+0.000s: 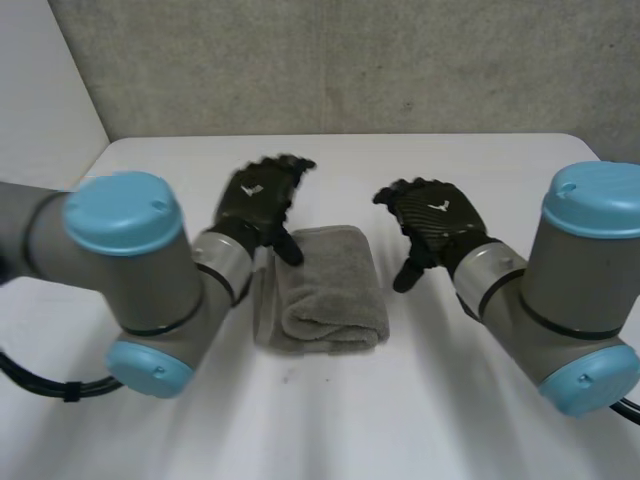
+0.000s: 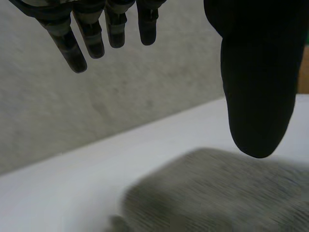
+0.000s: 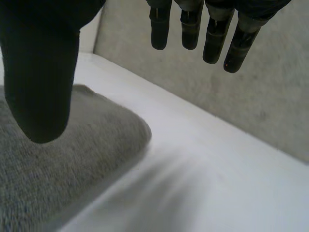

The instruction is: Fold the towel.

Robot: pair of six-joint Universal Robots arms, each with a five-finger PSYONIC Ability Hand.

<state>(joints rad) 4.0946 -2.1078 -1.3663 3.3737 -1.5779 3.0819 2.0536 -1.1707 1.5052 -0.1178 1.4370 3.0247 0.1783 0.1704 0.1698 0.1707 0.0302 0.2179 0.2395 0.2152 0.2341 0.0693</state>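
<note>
Your left hand [image 1: 255, 200] and right hand [image 1: 435, 215] hang with fingers loosely spread, holding nothing. The towel [image 1: 325, 290] lies as a compact grey bundle at the centre of the frame, the left thumb over its upper-left corner and the right hand clear of its right edge, on the white table [image 1: 480, 170]. The folding looks done or nearly so. If you want another fold, you need to curl fingers under one edge.

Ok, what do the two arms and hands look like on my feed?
The left arm and right arm are thick grey tubes with round light-blue caps. The left hand and right hand are black, each with a small white mark on its back, slim segmented fingers and a broad rounded thumb.
</note>
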